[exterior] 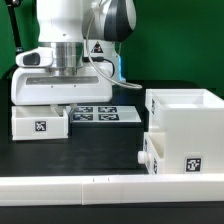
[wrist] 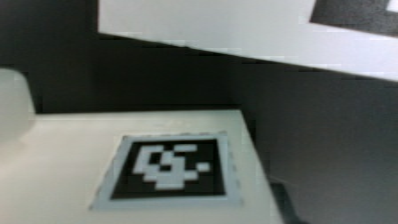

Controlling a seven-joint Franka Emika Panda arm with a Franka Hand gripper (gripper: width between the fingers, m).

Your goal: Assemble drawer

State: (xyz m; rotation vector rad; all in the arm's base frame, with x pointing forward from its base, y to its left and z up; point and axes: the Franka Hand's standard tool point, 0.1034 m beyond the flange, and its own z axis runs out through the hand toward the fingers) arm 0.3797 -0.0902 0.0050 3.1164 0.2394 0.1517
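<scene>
The tall white housing (exterior: 190, 125) stands at the exterior view's right, with a tag on its front. A knobbed tray front (exterior: 148, 155) shows at its lower left side. The other white tray (exterior: 40, 123), with a tag on its face, lies at the exterior view's left. My gripper (exterior: 62, 92) hangs straight down over the right end of this tray. Its fingers are not clear there. The wrist view shows none of my fingers, only a white tagged surface (wrist: 169, 165) very close and blurred.
The marker board (exterior: 97, 113) lies just right of the left tray in the exterior view. A low white rail (exterior: 100, 190) runs along the front. The table is black. In the wrist view a white panel (wrist: 214, 35) crosses above a dark gap.
</scene>
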